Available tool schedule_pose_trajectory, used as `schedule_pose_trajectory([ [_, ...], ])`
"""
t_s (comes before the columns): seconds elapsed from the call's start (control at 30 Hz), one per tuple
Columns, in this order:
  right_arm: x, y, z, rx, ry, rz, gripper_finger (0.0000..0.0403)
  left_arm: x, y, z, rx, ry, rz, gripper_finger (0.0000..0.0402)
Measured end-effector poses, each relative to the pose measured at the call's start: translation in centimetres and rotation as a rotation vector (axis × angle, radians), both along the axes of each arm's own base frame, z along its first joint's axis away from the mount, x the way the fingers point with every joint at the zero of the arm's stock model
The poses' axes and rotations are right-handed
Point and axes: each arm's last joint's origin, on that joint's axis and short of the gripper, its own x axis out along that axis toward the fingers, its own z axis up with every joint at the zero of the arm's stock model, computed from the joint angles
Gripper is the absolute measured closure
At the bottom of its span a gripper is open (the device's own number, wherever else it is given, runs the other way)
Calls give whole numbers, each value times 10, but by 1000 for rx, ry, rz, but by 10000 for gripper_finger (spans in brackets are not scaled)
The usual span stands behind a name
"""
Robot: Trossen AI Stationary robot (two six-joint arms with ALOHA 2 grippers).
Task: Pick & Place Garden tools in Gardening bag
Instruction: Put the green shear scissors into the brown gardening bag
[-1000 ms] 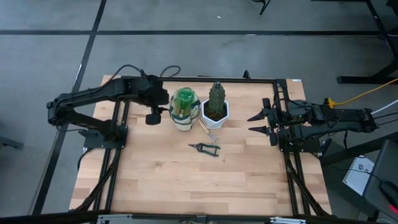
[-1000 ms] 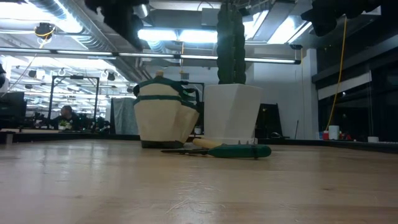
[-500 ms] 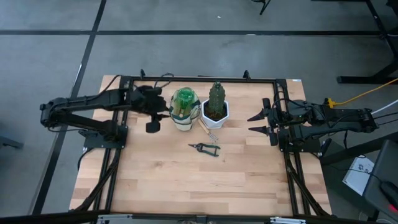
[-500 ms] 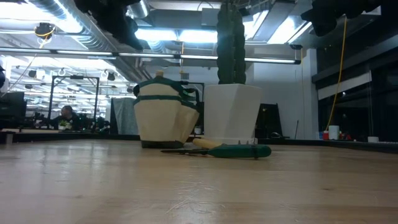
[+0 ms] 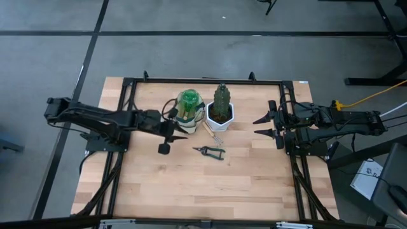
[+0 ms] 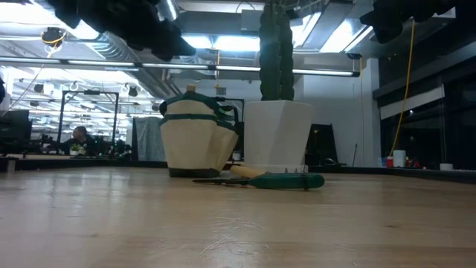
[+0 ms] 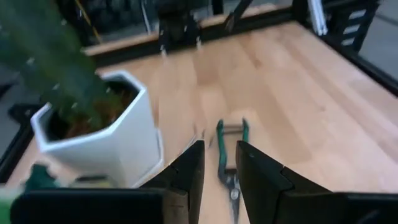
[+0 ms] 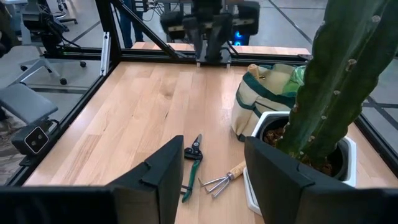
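Note:
The beige gardening bag with green trim (image 5: 189, 114) stands at the table's far middle, and the green spray bottle (image 5: 189, 102) sits in it. A pale wooden end (image 8: 252, 68) sticks out of the bag's top. The green-handled pruning shears (image 5: 210, 151) and the wooden-handled hand fork (image 5: 213, 134) lie flat on the table near the bag. My left gripper (image 5: 183, 131) is open and empty above the table by the bag's near side, pointing right toward the shears (image 7: 229, 158). My right gripper (image 5: 261, 125) waits open and empty at the right.
A green cactus in a white hexagonal pot (image 5: 220, 112) stands right beside the bag, and the fork lies at its near side (image 8: 222, 177). The black frame rails (image 5: 203, 81) run round the table. Bare wood lies toward the near edge (image 5: 203, 191).
My left gripper has drawn away from the bag's left side and gone toward the table's near edge and a little to the right. It now stands by the bag's near side. The bag, fork and shears have stayed in place.

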Motion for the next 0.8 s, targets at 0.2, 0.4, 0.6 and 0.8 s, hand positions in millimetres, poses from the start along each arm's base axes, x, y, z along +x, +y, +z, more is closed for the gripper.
schedule_pose_trajectory([
  [0.2,0,0,0,0,0,0,231,19,-14,-15,20,-41,-60,314],
  [0.4,0,0,0,0,1,0,231,40,-32,-35,73,-81,-91,324],
  [0.6,0,0,0,0,0,0,231,67,-46,-44,214,-75,4,342],
  [0.8,0,0,0,0,0,0,231,107,-54,-44,261,62,-4,349],
])
